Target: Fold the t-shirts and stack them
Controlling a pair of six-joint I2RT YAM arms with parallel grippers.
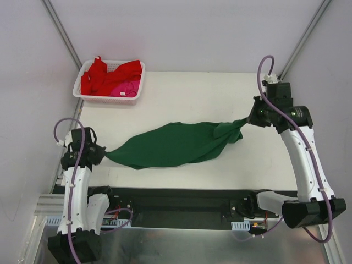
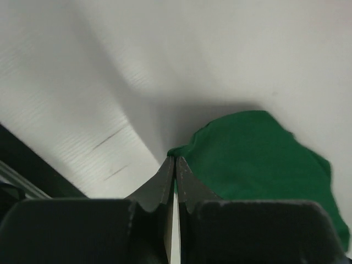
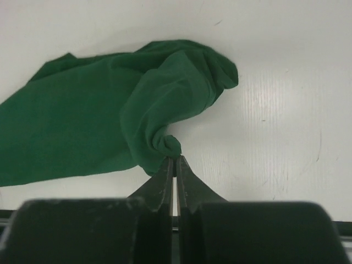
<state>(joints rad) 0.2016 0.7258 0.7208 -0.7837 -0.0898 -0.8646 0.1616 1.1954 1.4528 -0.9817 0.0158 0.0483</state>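
Centre of the overhead view, on the white table (image 1: 220, 93): the dark green cotton t-shirt (image 1: 170, 146) is slung as a bunched band between the left gripper (image 1: 103, 153) at middle left and the right gripper (image 1: 250, 117) at upper right, each with jaws pinched tight on a twisted end of cloth. Likely a spreading step, so draw your arms apart evenly and lay it flat before any fold. Collar, sleeves and hem are lost in the bunching. The white plastic mesh basket (image 1: 88, 94), upper left, shows a bright red tee (image 1: 102, 77) and a magenta-pink tee (image 1: 127, 88), count uncertain.
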